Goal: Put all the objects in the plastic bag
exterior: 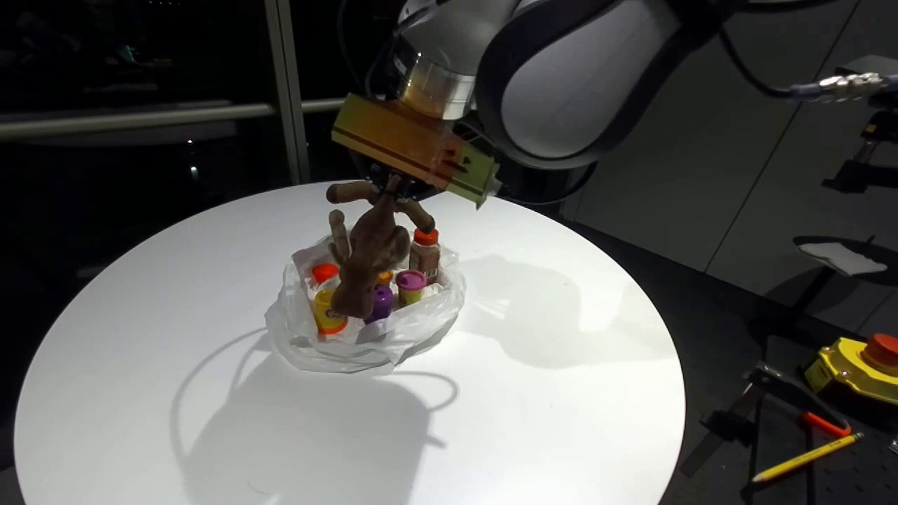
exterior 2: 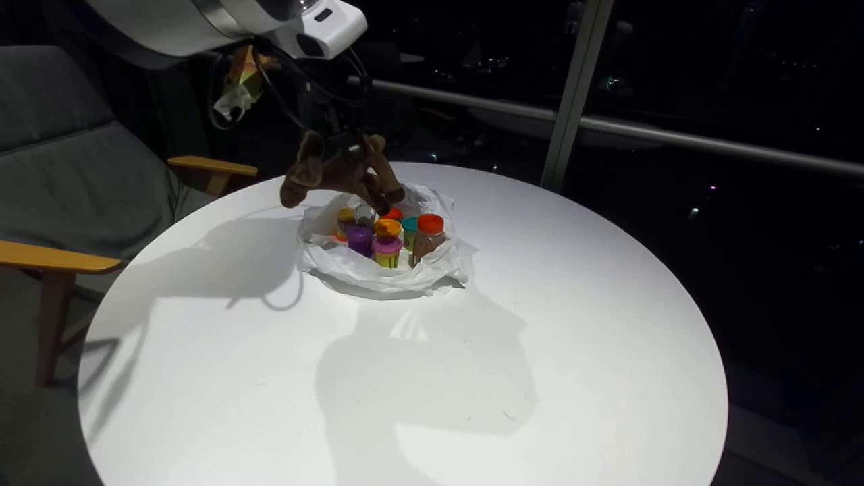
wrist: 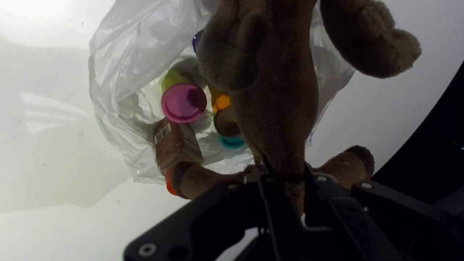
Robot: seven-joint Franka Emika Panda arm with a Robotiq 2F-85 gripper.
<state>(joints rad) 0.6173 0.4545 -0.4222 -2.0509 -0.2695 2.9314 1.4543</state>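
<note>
Here the plush (exterior: 373, 238) hangs pinched in the hand (wrist: 286, 177), above the bag (exterior: 305, 351), which lies toward the far edge of the tabletop (exterior: 533, 435) in both exterior views. Best lower it slowly at the centre, clear of the bottle (exterior: 424, 258), then release.

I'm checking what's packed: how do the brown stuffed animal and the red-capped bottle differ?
The brown stuffed animal hangs from the tool over the plastic bag, while the red-capped bottle stands inside that bag. The stuffed animal is larger than the bottle. The stuffed animal is fuzzy and limbed; the bottle is straight-sided and barcoded. Both show some brown.
</note>
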